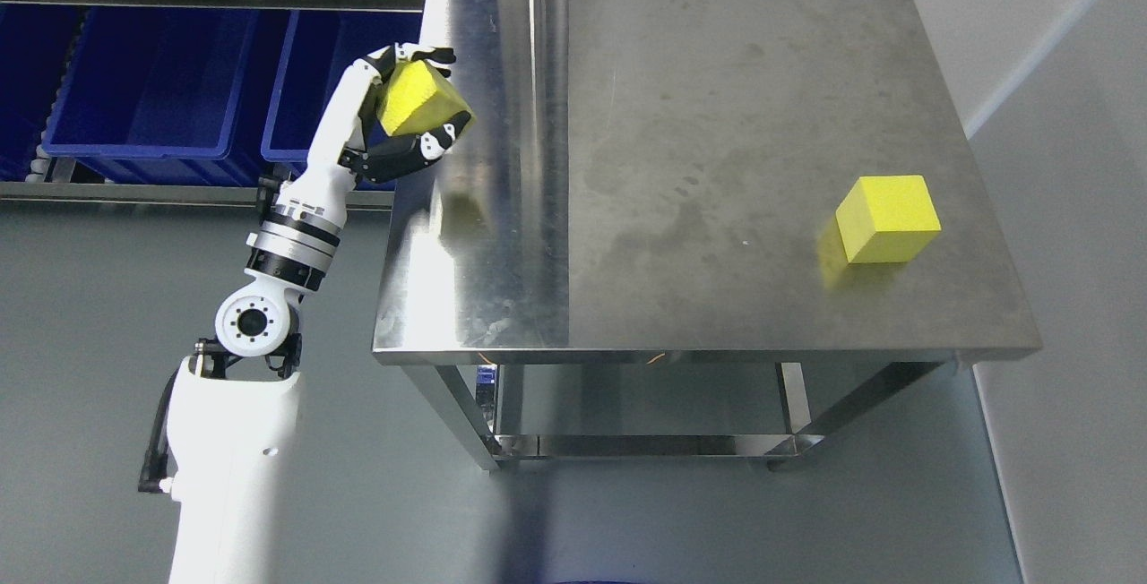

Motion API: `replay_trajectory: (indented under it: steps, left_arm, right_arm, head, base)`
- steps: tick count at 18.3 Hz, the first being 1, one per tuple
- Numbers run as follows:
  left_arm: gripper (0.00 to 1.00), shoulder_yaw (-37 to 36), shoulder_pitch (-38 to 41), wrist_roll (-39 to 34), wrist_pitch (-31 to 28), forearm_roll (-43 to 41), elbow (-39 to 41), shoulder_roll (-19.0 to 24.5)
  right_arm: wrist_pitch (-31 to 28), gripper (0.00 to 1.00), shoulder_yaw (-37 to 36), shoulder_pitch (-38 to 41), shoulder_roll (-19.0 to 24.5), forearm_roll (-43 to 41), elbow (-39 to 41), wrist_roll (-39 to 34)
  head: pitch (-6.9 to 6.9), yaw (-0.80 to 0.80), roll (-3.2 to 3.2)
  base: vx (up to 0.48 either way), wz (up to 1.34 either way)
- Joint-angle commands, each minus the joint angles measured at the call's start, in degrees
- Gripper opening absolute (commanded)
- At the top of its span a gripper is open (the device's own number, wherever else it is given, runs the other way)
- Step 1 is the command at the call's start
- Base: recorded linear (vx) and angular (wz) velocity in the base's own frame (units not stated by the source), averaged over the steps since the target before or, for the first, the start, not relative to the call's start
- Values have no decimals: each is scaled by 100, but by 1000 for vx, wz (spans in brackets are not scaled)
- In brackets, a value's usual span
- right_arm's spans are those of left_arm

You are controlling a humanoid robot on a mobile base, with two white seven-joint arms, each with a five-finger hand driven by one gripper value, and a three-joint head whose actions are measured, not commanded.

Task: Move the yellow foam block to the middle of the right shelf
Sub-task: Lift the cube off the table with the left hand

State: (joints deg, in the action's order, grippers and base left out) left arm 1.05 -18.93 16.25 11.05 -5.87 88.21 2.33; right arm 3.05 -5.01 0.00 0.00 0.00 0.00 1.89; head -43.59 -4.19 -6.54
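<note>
The left hand (408, 109) hides part of a yellow foam block (419, 100), its fingers (439, 138) wrapped round it, at ten o'clock above the steel tabletop's (717, 118) left edge. A second matte block (887, 218) sits at three o'clock. Blue plastic bins (152, 82), cut off, fill the shelf behind. No writing is legible.
</note>
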Motion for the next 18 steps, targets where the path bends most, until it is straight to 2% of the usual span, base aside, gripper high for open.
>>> replay_trajectory:
  steps: [1,4,10,14,18]
  left_arm:
    - [0,1361,407,-51,-7,947,338,-133]
    - [0,1739,803,-60,-7,1430,346,-133]
    - [0,2136,1173,-60,2,1659,250,-133]
    - [1,2136,1208,-60,37,1659,57,-133]
    - [1,2101,1208,-69,265,1651,-224,-133]
  right_arm:
    - [21,100,0,114,-100,0,100,-5]
    - [21,100,0,114,-100,0,100,4]
    - [21,100,0,105,-100,0,100,4]
    - [21,100,0,105,-100,0,100,4]
    - [21,100,0,105,-100,0,100,4]
  head:
    - [0,0,0]
    - [0,0,0]
    - [0,0,0]
    - [0,0,0]
    - [0,0,0]
  base:
    - [0,0]
    - [0,0]
    - [15,183]
    - [1,966]
    - [1,1604]
